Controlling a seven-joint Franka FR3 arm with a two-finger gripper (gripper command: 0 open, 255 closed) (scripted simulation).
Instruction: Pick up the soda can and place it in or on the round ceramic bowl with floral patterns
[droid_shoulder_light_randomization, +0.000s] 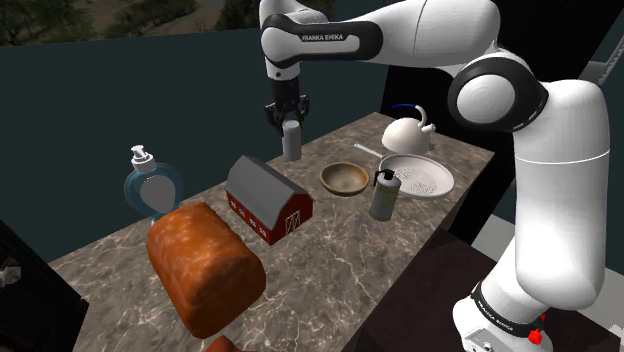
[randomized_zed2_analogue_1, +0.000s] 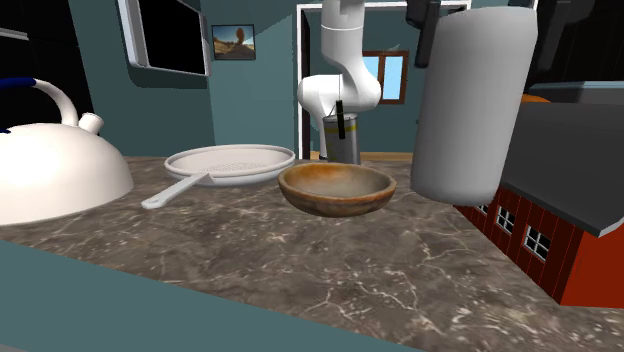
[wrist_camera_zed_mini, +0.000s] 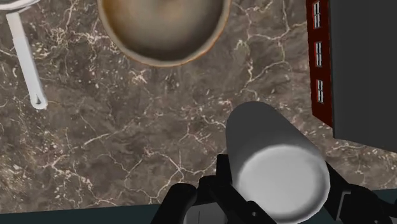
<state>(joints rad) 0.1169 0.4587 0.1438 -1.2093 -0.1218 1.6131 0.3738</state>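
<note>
A plain grey soda can (droid_shoulder_light_randomization: 291, 140) hangs upright in my gripper (droid_shoulder_light_randomization: 289, 118), which is shut on its upper part, near the counter's far edge in the shoulder view. In the wrist view the can (wrist_camera_zed_mini: 273, 159) sits clasped between the black fingers (wrist_camera_zed_mini: 219, 184), and its lower end looks clear of the marble. The round brown bowl (droid_shoulder_light_randomization: 344, 178) stands on the counter a short way from the can, toward the shoulder view's right. It is empty (wrist_camera_zed_mini: 162, 28). In the second exterior view the can (randomized_zed2_analogue_1: 470, 100) looms to the right of the bowl (randomized_zed2_analogue_1: 335, 188).
A red barn model (droid_shoulder_light_randomization: 268, 197) stands close beside the can. A big brown loaf (droid_shoulder_light_randomization: 205, 265) and a soap dispenser (droid_shoulder_light_randomization: 150, 185) lie further left. A grey bottle (droid_shoulder_light_randomization: 384, 195), a white long-handled strainer (droid_shoulder_light_randomization: 420, 175) and a white kettle (droid_shoulder_light_randomization: 409, 132) stand beyond the bowl.
</note>
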